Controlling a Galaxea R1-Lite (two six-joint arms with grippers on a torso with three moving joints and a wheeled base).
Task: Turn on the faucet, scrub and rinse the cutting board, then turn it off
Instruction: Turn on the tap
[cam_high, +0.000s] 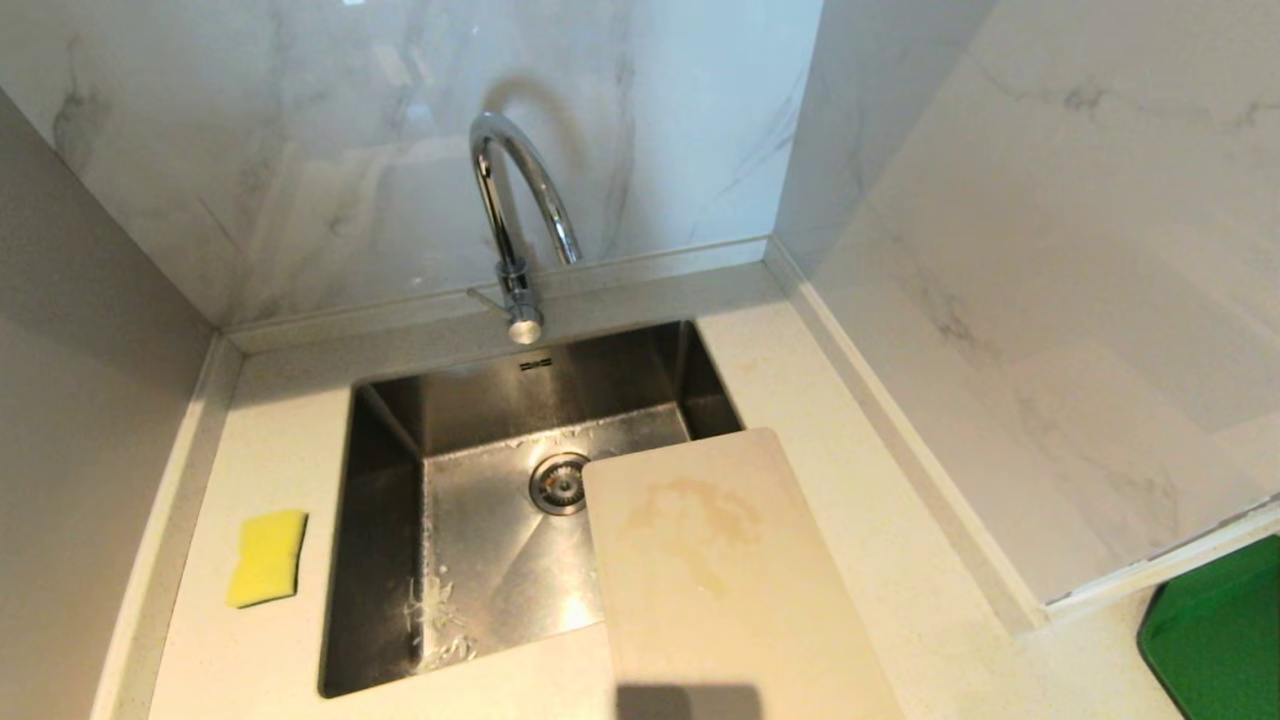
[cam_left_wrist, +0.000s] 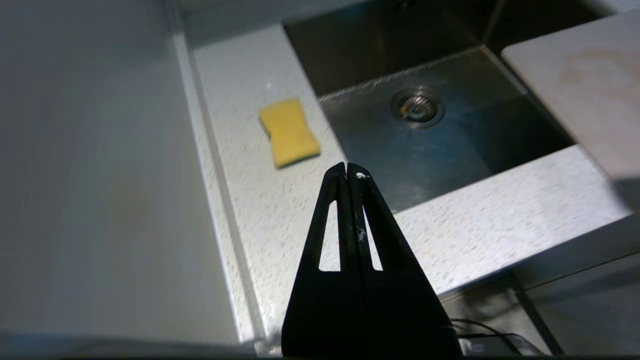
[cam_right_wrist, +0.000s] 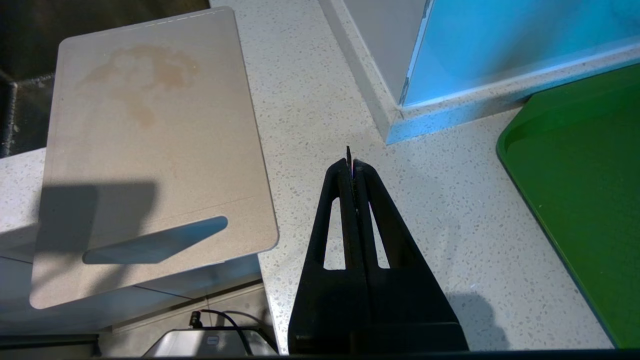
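Note:
The chrome gooseneck faucet (cam_high: 515, 220) stands behind the steel sink (cam_high: 385, 520), its thin lever (cam_high: 487, 297) sticking out to the left; no water runs. The beige cutting board (cam_high: 715, 570) lies on the counter right of the sink, its far end overhanging the basin, with a brown stain on top; its slot handle (cam_right_wrist: 155, 241) overhangs the counter's front edge. Neither arm shows in the head view. My left gripper (cam_left_wrist: 347, 170) is shut and empty, hovering over the counter's front edge near the yellow sponge (cam_left_wrist: 289, 131). My right gripper (cam_right_wrist: 350, 165) is shut, above bare counter right of the board (cam_right_wrist: 150, 150).
The yellow sponge (cam_high: 267, 556) lies on the counter left of the sink. A green tray (cam_high: 1215, 625) sits at the far right beyond a marble-clad wall corner (cam_high: 1000, 560). Marble walls close in the back and right; a plain wall stands on the left.

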